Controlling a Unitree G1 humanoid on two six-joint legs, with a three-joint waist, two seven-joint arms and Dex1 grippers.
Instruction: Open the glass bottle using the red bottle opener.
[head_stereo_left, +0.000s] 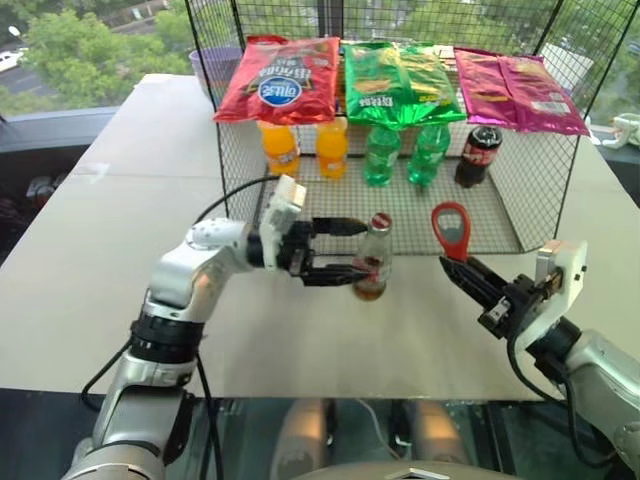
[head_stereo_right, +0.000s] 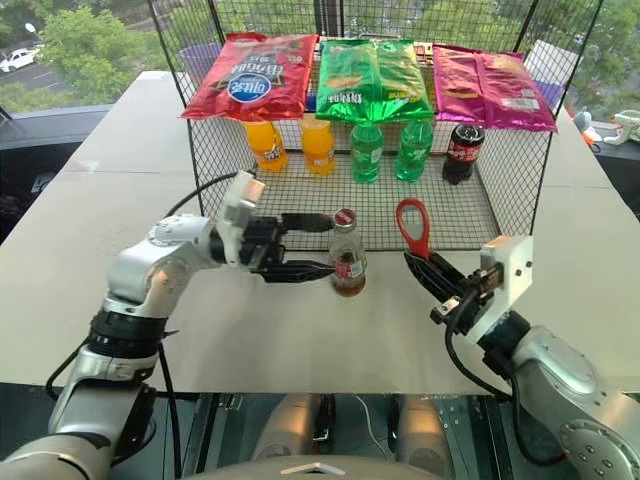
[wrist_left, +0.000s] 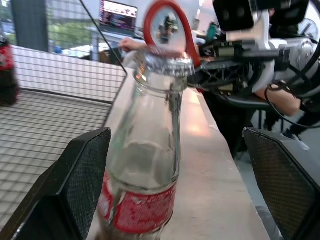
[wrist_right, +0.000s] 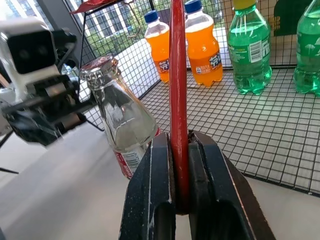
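- Your right end effector (head_stereo_left: 458, 266) is clamped fully on the handle of the red bottle opener (head_stereo_left: 451, 229); the right wrist view shows the flat red handle (wrist_right: 178, 115) pinched edge-on between the two black fingers (wrist_right: 150, 200), with the oval ring head rising upright above them.
- Your left end effector (head_stereo_left: 340, 250) stands wide open around the glass bottle (head_stereo_left: 372, 258). In the left wrist view the two pads (wrist_left: 82, 175) sit on either side of the bottle (wrist_left: 145, 165) with a visible gap only on the right side, so the bottle is bracketed but, as far as you can judge, not yet squeezed.
- The bottle stands upright on the surface (head_stereo_left: 120, 240), between the left fingers and just in front of the wire rack (head_stereo_left: 520, 190). It lies to the left of the right end effector, near it but apart.
- The metal cap (wrist_left: 165, 62) is on the bottle's mouth, so the opening itself is not yet done.
- Done, by the look of things: the opener is picked up and held, and the left end effector is placed at the bottle.
- Left to do: you would need to close the left fingers to steady the bottle, bring the ring head over the cap, hook its edge, and lever the cap off.
- The ring head stands beside the cap and at about its height, not touching it.
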